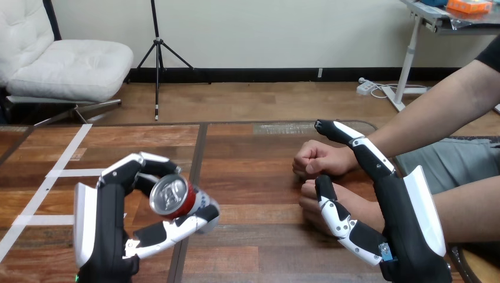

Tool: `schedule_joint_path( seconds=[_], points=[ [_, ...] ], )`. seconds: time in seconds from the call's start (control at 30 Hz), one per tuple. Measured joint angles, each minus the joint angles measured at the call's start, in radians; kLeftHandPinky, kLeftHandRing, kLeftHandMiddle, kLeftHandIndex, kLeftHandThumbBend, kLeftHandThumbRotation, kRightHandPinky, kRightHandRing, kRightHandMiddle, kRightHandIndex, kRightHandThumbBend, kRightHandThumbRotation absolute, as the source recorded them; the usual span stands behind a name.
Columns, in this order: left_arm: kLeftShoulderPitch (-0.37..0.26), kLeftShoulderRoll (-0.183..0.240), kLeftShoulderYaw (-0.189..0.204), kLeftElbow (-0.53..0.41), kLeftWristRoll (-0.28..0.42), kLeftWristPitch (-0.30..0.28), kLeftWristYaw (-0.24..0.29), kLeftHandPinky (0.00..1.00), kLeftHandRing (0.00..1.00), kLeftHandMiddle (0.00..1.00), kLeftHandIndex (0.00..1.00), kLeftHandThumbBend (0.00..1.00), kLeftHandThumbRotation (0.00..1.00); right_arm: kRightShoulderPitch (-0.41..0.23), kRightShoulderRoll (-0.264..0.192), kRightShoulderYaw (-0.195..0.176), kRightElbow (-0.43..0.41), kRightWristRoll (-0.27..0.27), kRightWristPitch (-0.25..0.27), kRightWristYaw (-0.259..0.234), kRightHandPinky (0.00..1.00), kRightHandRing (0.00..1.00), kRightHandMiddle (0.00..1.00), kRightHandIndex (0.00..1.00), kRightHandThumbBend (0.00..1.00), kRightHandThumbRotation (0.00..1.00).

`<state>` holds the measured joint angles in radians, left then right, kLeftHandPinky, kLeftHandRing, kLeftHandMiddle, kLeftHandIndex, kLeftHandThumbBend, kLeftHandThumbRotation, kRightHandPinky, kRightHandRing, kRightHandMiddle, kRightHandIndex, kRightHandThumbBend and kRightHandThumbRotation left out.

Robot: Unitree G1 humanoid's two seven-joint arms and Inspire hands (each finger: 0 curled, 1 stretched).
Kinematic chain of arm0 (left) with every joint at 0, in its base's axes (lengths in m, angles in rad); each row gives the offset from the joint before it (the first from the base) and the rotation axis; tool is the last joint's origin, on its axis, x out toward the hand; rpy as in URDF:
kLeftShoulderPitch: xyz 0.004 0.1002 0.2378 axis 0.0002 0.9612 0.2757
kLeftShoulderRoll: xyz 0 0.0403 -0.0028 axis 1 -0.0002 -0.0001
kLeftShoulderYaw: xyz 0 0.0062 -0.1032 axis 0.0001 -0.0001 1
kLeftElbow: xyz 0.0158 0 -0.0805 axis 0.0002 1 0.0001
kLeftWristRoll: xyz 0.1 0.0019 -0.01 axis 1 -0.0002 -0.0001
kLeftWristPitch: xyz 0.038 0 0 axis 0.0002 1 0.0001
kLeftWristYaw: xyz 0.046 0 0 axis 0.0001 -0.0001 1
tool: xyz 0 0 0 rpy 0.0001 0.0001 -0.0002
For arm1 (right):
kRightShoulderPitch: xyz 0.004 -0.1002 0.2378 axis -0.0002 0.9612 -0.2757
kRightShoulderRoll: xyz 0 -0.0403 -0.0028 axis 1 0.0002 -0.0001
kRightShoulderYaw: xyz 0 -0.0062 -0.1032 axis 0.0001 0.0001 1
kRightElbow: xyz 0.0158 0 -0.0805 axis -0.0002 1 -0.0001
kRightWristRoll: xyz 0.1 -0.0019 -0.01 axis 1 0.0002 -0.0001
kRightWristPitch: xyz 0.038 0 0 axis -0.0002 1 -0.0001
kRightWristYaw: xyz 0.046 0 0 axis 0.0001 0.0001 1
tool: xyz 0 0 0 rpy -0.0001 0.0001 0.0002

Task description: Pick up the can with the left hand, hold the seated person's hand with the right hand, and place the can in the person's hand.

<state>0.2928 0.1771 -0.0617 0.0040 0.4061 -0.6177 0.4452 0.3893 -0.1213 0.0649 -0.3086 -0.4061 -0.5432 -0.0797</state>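
Note:
My left hand (105, 227) is shut on a red and silver can (174, 198), fingers over its top side and thumb under it. The can lies tilted with its silver top toward me, near the table's left middle. At the right, the person rests two closed fists on the wooden table (247, 247): one farther away (315, 158), one nearer (306, 197). My right hand (407, 230) stands open beside them. Its straight fingers (354, 141) lie across the wrist of the far fist. Its thumb (331, 212) lies over the near fist, not curled round it.
White tape lines (63, 158) mark the table's left part. A dark seam (197, 171) runs down the table's middle. The person's forearms (436, 112) come in from the right edge.

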Motion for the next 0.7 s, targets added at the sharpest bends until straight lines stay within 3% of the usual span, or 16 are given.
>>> schedule_joint_path(
  seconds=[0.37, 0.5, 0.7],
  points=[
    [-0.012, -0.035, 0.003, -0.011, 0.019, -0.031, -0.009, 0.30, 0.37, 0.41, 0.42, 0.75, 0.00, 0.000, 0.000, -0.001, -0.002, -0.019, 0.006, 0.000, 0.86, 0.84, 0.83, 0.82, 0.28, 0.00],
    [-0.013, -0.043, 0.003, -0.010, 0.036, -0.031, -0.009, 0.29, 0.36, 0.41, 0.42, 0.75, 0.00, 0.000, -0.004, -0.007, -0.013, -0.067, 0.023, 0.001, 0.78, 0.82, 0.83, 0.82, 0.37, 0.00],
    [-0.014, -0.049, 0.003, -0.009, 0.046, -0.030, -0.009, 0.29, 0.35, 0.41, 0.41, 0.76, 0.00, 0.005, -0.032, -0.033, -0.084, -0.205, 0.094, 0.039, 0.72, 0.80, 0.82, 0.79, 0.54, 0.00]
  ],
)
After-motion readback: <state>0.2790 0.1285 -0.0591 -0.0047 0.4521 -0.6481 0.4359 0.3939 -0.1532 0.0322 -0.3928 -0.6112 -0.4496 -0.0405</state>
